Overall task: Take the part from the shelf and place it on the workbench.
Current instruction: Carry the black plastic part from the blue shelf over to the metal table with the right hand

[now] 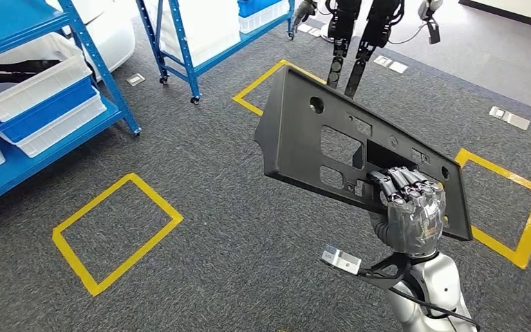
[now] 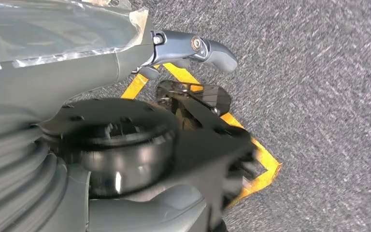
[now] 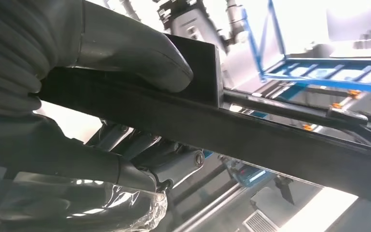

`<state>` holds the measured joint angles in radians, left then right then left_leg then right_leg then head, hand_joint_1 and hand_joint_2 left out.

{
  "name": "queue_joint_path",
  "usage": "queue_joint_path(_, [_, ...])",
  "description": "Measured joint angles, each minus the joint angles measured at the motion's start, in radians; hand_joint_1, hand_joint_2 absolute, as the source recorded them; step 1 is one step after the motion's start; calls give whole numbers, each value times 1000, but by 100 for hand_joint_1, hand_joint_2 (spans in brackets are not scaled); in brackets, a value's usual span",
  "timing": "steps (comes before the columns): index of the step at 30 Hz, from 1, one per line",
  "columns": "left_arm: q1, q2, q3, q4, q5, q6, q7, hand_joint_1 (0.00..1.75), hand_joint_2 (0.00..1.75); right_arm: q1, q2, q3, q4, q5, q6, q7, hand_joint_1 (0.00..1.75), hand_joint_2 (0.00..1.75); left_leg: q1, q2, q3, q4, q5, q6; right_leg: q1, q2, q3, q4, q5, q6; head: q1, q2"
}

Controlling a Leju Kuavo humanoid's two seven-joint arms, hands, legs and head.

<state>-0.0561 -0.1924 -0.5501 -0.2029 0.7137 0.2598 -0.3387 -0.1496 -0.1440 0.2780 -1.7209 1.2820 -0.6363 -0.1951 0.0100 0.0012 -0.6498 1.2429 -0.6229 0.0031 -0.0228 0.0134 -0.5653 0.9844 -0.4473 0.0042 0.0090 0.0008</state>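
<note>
Firmly between right hand [image 1: 413, 211] thumb and fingers [image 1: 404, 181] (clenched): black part [image 1: 318, 138]; left hand [image 2: 183, 53] unclear.

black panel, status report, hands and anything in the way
Right hand grips the black panel, carried tilted over the carpet. Left hand hangs holding nothing. Another robot's legs stand ahead.

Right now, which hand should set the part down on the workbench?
Right. The right hand already grips the black part by its lower edge, raised over the carpet. The left hand holds nothing, hanging toward the floor.
</note>
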Motion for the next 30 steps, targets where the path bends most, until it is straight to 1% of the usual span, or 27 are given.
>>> queue_joint_path(1, [1,2,-1,0,1,-2,1,0,175,0,-8,0,4,30,0,23,175,175,0,-3,-20,43,-11,-1,1,13,-1,0,1,-1,0,0])
queue_joint_path(2, [3,3,-2,0,2,-5,3,0,175,-2,-20,0,9,56,0,45,175,175,1,-5,-23,50,-2,0,2,27,-2,1,1,-1,-1,0])
queue_joint_path(3, [3,5,-3,0,3,-7,4,0,175,-4,-36,-1,16,75,0,61,175,175,2,-7,-7,15,27,0,1,40,-2,3,1,0,-1,0])
queue_joint_path(4, [3,6,-5,0,4,-8,5,0,175,-8,-52,-3,23,87,0,71,175,175,5,-13,20,-43,64,1,1,52,-2,6,1,0,-1,0])
queue_joint_path(5, [3,8,-6,0,6,-9,6,0,175,-12,-66,-5,28,95,0,77,175,175,8,-24,49,-104,97,2,0,63,-2,9,1,1,-1,0])
queue_joint_path(6, [4,9,-8,0,7,-10,6,0,175,-16,-78,-8,33,103,0,81,175,175,11,-45,74,-157,118,2,1,71,-4,11,1,1,-1,0])
queue_joint_path(8, [5,12,-12,1,9,-14,6,0,175,-27,-104,-15,44,123,0,94,175,175,14,-75,93,-206,126,4,5,89,-15,17,3,10,0,0])
queue_joint_path(9, [5,13,-15,1,10,-17,5,0,175,-31,-122,-20,52,137,0,104,175,175,11,-80,95,-215,124,7,5,99,-23,16,7,18,1,0])
queue_joint_path(10, [5,14,-17,1,12,-19,5,0,175,-35,-143,-24,60,151,0,116,175,175,7,-70,95,-220,126,14,6,111,-30,14,12,28,1,0])
queue_joint_path(11, [5,14,-19,1,14,-20,4,0,175,-36,-165,-28,69,166,0,129,175,175,5,-58,96,-225,131,23,4,110,-36,15,13,35,1,0])
queue_joint_path(12, [5,15,-19,1,16,-23,3,0,175,-39,-188,-32,79,181,0,143,175,175,4,-46,99,-231,136,33,4,92,-45,26,8,40,2,0])
queue_joint_path(13, [5,16,-20,1,19,-25,3,0,175,-43,-210,-35,90,195,0,156,175,175,5,-33,101,-237,141,42,5,65,-61,55,-6,41,4,0])
queue_joint_path(14, [6,17,-21,1,21,-28,2,0,175,-49,-229,-37,102,206,0,168,175,175,5,-20,101,-241,143,48,5,33,-87,106,-30,40,6,0])
queue_joint_path(15, [7,18,-22,1,22,-30,2,0,175,-54,-246,-38,114,213,0,177,175,175,3,-7,101,-242,143,51,7,12,-120,173,-58,39,8,0])
queue_joint_path(17, [9,20,-24,1,25,-33,2,0,175,-57,-273,-39,138,221,0,186,175,175,0,23,99,-242,143,53,4,0,-178,293,-98,44,10,0])
queue_joint_path(18, [10,20,-24,1,26,-34,2,0,175,-57,-283,-39,147,223,0,187,175,175,-1,37,99,-242,142,53,2,-2,-182,306,-99,51,10,0])
queue_joint_path(19, [9,21,-24,2,27,-34,2,0,175,-57,-292,-39,155,224,0,188,175,175,-1,51,99,-242,142,53,-1,-8,-164,276,-85,60,10,0])
queue_joint_path(20, [9,21,-25,2,27,-35,2,0,175,-58,-300,-39,161,225,0,188,175,175,-1,64,100,-241,140,51,-5,-20,-126,209,-61,69,10,0])
queue_joint_path(22, [8,22,-26,2,27,-35,1,0,175,-60,-311,-39,168,226,0,189,175,175,-6,85,105,-240,135,43,-3,-74,-45,66,-17,75,12,0])
queue_joint_path(23, [8,23,-26,2,27,-36,1,0,175,-62,-315,-39,171,226,0,190,175,175,-11,95,108,-239,131,38,0,-91,-23,26,-5,71,10,0])
queue_joint_path(24, [8,25,-27,2,27,-36,1,0,175,-63,-318,-39,174,227,0,191,175,175,-14,105,110,-239,128,33,5,-98,-16,10,1,63,10,0])
queue_joint_path(25, [8,25,-27,2,27,-36,1,0,175,-63,-321,-39,177,228,0,193,175,175,-16,116,113,-240,126,29,9,-86,-18,11,4,57,8,0])
queue_joint_path(26, [7,26,-28,1,28,-36,0,0,175,-64,-325,-39,180,231,0,196,175,175,-15,125,114,-239,124,25,5,-70,-21,11,7,49,6,0])
queue_joint_path(27, [7,26,-29,1,28,-36,0,0,175,-65,-330,-39,183,235,0,201,175,175,-12,116,112,-233,115,21,1,-58,-23,10,9,43,5,0])
queue_joint_path(28, [7,26,-30,1,29,-37,0,0,175,-68,-336,-39,188,239,0,207,175,175,-9,94,104,-209,96,17,-3,-45,-23,10,12,34,4,0])
queue_joint_path(29, [7,26,-31,1,30,-37,0,0,175,-73,-342,-38,195,243,0,214,175,175,-5,62,85,-163,66,13,-8,-33,-23,9,14,25,2,0])
queue_joint_path(30, [8,27,-32,1,32,-38,0,0,175,-78,-347,-37,203,245,0,221,175,175,-4,28,56,-96,29,12,-6,-22,-24,9,15,19,0,0])
